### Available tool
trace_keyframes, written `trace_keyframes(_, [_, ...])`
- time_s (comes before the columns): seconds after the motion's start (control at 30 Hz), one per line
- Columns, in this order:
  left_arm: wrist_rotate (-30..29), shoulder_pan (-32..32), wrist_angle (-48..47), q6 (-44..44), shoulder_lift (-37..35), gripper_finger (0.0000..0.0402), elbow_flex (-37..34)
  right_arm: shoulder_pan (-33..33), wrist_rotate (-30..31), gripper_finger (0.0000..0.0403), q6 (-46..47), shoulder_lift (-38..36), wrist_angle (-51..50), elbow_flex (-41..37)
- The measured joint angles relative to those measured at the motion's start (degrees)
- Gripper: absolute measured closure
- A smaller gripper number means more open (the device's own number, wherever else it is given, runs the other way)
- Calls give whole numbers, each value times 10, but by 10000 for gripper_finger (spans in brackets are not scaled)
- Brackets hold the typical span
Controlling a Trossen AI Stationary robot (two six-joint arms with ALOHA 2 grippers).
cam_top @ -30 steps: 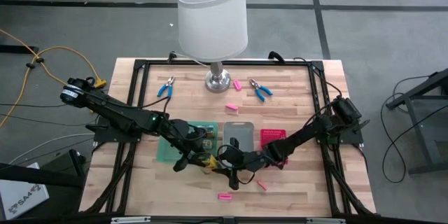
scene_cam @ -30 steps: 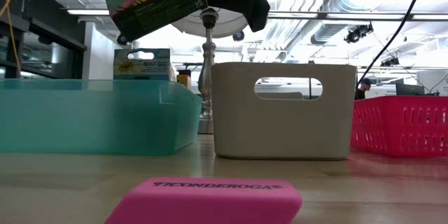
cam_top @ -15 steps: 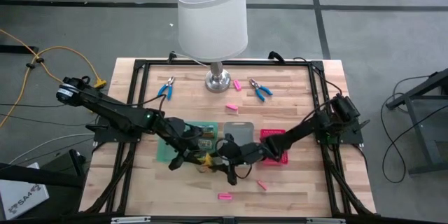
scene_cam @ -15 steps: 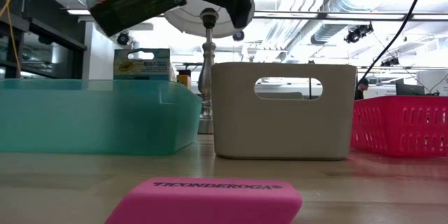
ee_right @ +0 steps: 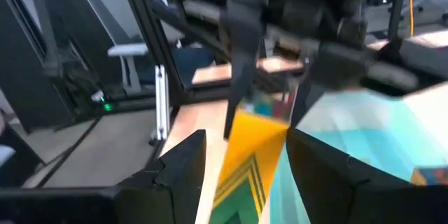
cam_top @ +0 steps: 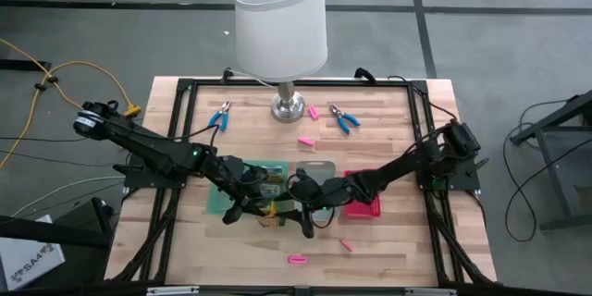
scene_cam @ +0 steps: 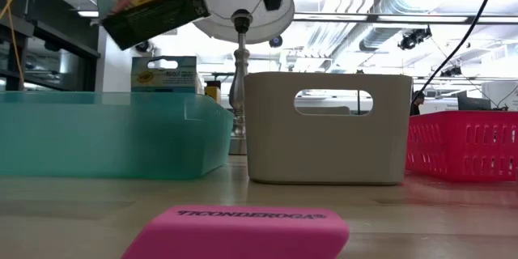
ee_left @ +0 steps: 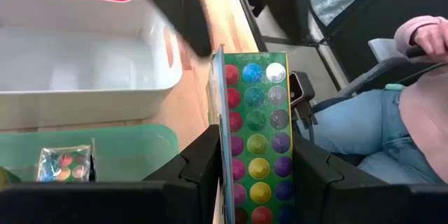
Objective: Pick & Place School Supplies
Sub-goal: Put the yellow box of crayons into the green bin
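A crayon pack (ee_left: pixel 255 136) is gripped between the fingers of the left gripper (cam_top: pixel 248 205) and is held in the air above the near edge of the green tray (scene_cam: pixel 113 133). The right gripper (cam_top: pixel 298 205) is spread wide just beside the pack at its 3 o'clock, holding nothing. At least two packs are already seen standing inside the green tray. The grey tray (scene_cam: pixel 328 127) appears empty in the left wrist view. Much is judged left to do: two blue-handled pliers (cam_top: pixel 219 117) lie by the lamp (cam_top: pixel 280 23) at the table's (cam_top: pixel 398 240) 12 o'clock side, and pink erasers (cam_top: pixel 296 260) are scattered, one at 6 o'clock. The pink tray's (scene_cam: pixel 465 146) contents cannot be told.
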Motion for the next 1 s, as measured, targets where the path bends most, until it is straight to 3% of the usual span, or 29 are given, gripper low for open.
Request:
trace_keyframes(0.23, [-11, -12, -73, -1, -54, 285, 0, 1, -3, 213, -12, -45, -41, 0])
trace_keyframes(0.6, [-140, -46, -249, -72, -156, 285, 0, 10, 6, 213, 3, -40, -67, 0])
trace_keyframes(0.83, [-218, -60, -360, -131, -161, 285, 0, 13, 7, 213, 6, -40, -65, 0])
trace_keyframes(1.0, [-251, -60, -384, -139, -152, 285, 0, 18, 8, 213, 6, -40, -65, 0])
